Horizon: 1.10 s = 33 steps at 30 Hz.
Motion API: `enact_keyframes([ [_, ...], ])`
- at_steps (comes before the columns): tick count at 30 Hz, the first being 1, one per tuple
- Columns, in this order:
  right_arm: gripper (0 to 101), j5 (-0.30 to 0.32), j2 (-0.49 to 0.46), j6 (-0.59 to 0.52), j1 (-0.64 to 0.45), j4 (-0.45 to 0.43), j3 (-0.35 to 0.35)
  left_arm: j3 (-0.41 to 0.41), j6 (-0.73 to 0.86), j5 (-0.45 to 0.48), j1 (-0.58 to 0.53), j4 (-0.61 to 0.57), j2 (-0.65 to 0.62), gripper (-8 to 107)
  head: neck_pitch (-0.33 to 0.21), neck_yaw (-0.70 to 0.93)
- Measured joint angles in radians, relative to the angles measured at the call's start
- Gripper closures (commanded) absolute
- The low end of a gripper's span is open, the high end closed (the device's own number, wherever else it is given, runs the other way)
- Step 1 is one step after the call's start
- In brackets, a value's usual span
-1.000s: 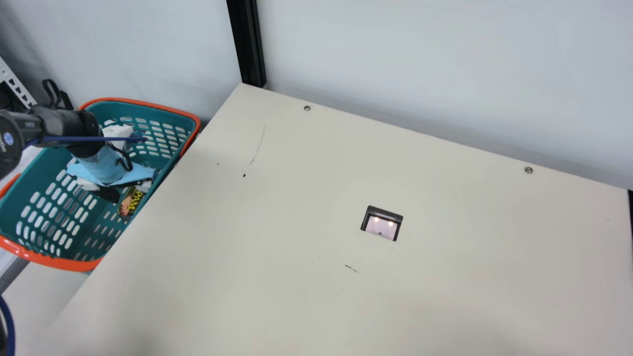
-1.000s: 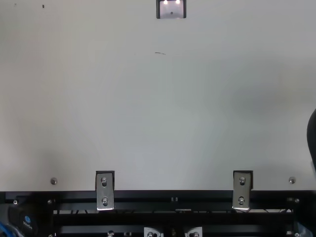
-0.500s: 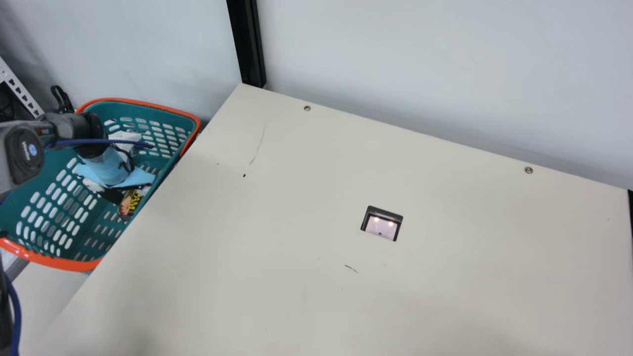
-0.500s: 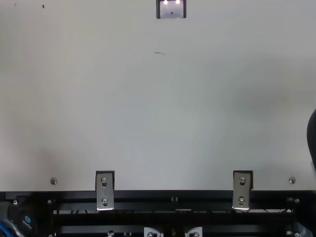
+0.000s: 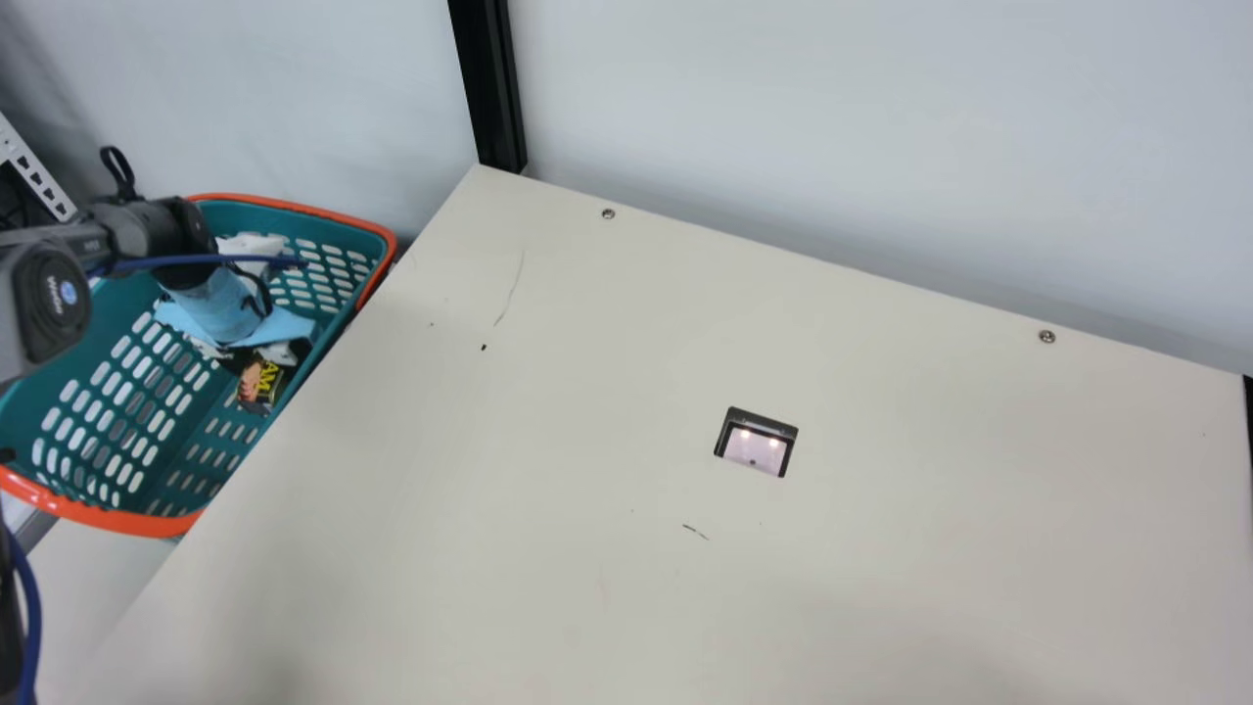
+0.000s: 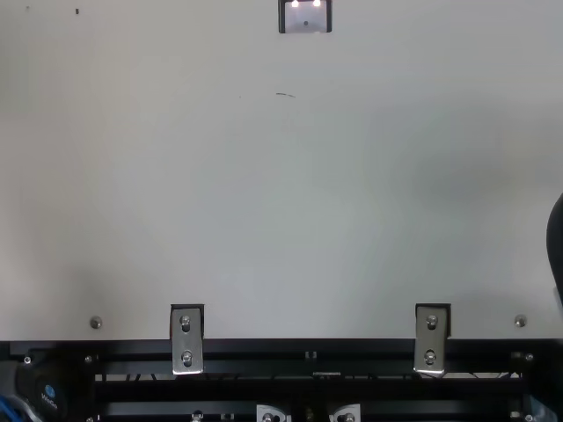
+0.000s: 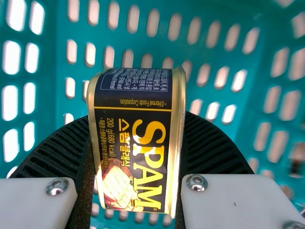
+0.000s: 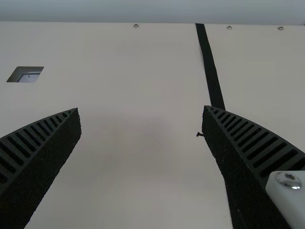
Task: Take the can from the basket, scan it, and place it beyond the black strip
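Observation:
In the main view my left gripper [image 5: 240, 354] is down inside the teal basket [image 5: 294, 204], beside the dark can [image 5: 260, 382] with yellow lettering. The left wrist view has the can [image 7: 136, 143] between the two ribbed fingers of my left gripper [image 7: 136, 157], which is shut on it. Over the table, my right gripper [image 8: 141, 109] stands wide open and holds nothing. The black strip [image 8: 209, 67] runs along the table in the right wrist view. A square scanner window [image 5: 756, 446] is set into the table in the main view.
The cream table [image 5: 548, 421] has its left edge right beside the basket. A black post [image 5: 489, 88] rises at the table's far left corner, before the pale wall. Metal brackets [image 6: 186, 338] line the table's near edge in the top view.
My left gripper has shifted right and, most recently, slightly up in the main view, and the can has moved up with it. The right arm has stayed still.

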Motion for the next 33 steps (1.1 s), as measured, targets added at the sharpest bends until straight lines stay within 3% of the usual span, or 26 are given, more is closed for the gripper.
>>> enact_keyframes([
  [8, 0, 0.0, 0.0, 0.0, 0.0, 0.001, 0.0, 0.198, -0.157, -0.044, -0.021, 0.059, -0.246, 89, 0.0, 0.0],
  [14, 0, 0.0, 0.0, 0.0, 0.0, 0.001, 0.0, 0.302, -0.291, -0.024, -0.037, 0.108, -0.445, 89, 0.0, 0.0],
  [24, 0, 0.0, 0.0, 0.0, 0.0, 0.002, 0.0, 0.291, -0.476, 0.088, -0.084, 0.138, -0.685, 89, 0.0, 0.0],
  [30, 0, 0.0, 0.0, 0.0, 0.0, 0.002, 0.0, 0.269, -0.518, 0.195, -0.107, 0.156, -0.719, 89, 0.0, 0.0],
  [33, 0, 0.0, 0.0, 0.0, 0.0, 0.002, 0.0, 0.269, -0.518, 0.195, -0.107, 0.159, -0.719, 89, 0.0, 0.0],
])
